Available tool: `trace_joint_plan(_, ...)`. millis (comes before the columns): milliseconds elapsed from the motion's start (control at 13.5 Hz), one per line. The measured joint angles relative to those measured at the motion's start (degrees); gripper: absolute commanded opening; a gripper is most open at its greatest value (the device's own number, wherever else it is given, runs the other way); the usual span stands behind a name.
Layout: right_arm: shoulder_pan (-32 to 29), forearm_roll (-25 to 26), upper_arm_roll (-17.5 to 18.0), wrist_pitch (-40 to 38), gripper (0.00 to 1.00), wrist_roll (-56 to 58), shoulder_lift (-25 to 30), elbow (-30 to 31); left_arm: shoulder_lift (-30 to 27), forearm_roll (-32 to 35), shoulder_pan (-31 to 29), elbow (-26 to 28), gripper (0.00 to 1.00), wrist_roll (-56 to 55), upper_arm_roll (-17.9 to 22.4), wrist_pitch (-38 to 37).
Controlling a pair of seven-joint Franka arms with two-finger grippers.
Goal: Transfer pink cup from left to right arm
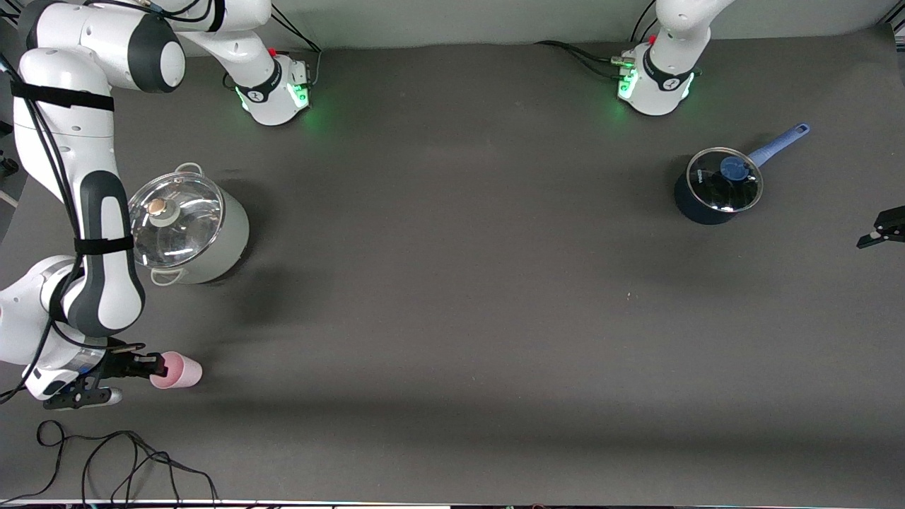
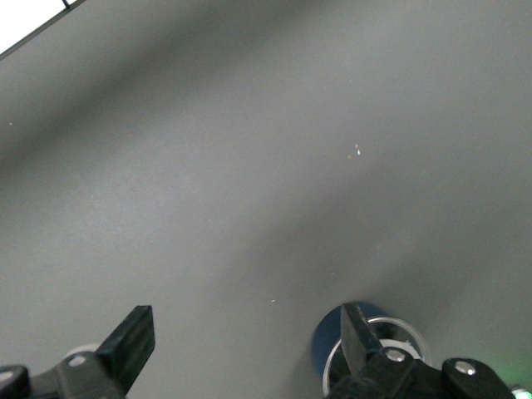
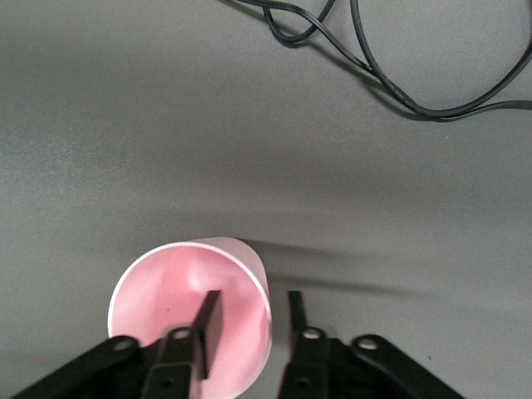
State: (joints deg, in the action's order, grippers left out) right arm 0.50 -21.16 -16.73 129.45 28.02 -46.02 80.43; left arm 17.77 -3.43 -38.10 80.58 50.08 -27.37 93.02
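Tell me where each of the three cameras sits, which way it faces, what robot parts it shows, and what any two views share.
Front view: high across the table, facing both bases; shows both arms, the right gripper on the pink cup, the left gripper at the frame edge.
Left wrist view: looks down past its open gripper at the table and the blue pot.
Right wrist view: looks down past its gripper straddling the cup's wall.
Shared: cup in front and right wrist views; blue pot in front and left wrist views.

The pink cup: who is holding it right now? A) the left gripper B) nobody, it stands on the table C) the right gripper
B: nobody; the right gripper is open around the pink cup's rim, one finger inside and one outside, while the left gripper is open and holds nothing.
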Motion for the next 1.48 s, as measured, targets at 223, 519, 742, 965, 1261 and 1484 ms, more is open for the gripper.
trace_joint_plan(223, -0.02, 0.00, 0.00, 0.00, 0.99, 0.04, 0.01, -0.24, -0.02, 0.62, 2.46, -0.96, 1.00, -5.26, -0.01, -0.85)
trace_joint_plan(519, 0.03, 1.26, -0.11, -2.17, 0.99, 0.31, 0.72, -0.72, -0.01, 11.01, 6.38, -3.84, 1.00, -4.96, -0.17, -1.26)
trace_joint_plan(742, 0.05, 7.05, -0.32, -10.61, 0.99, 0.32, 4.49, -2.25, -0.02, 14.01, 8.93, -6.86, 1.00, -4.88, -0.18, -1.11)
trace_joint_plan(965, 1.11, 12.81, -0.34, -21.93, 0.99, 0.10, 12.53, -2.81, 0.18, 14.42, 9.00, -8.18, 1.00, -4.29, 0.11, 0.45)
trace_joint_plan(1261, 4.17, 14.45, -0.35, -33.21, 1.00, -3.04, 22.10, -2.72, 0.20, 14.63, 10.17, -8.64, 1.00, -4.09, -0.06, 0.45)
trace_joint_plan(1484, 6.16, 15.87, -0.38, -37.31, 0.99, -7.41, 28.13, -1.19, 0.20, 14.60, 10.59, -8.82, 1.00, -7.59, -0.03, -0.37)
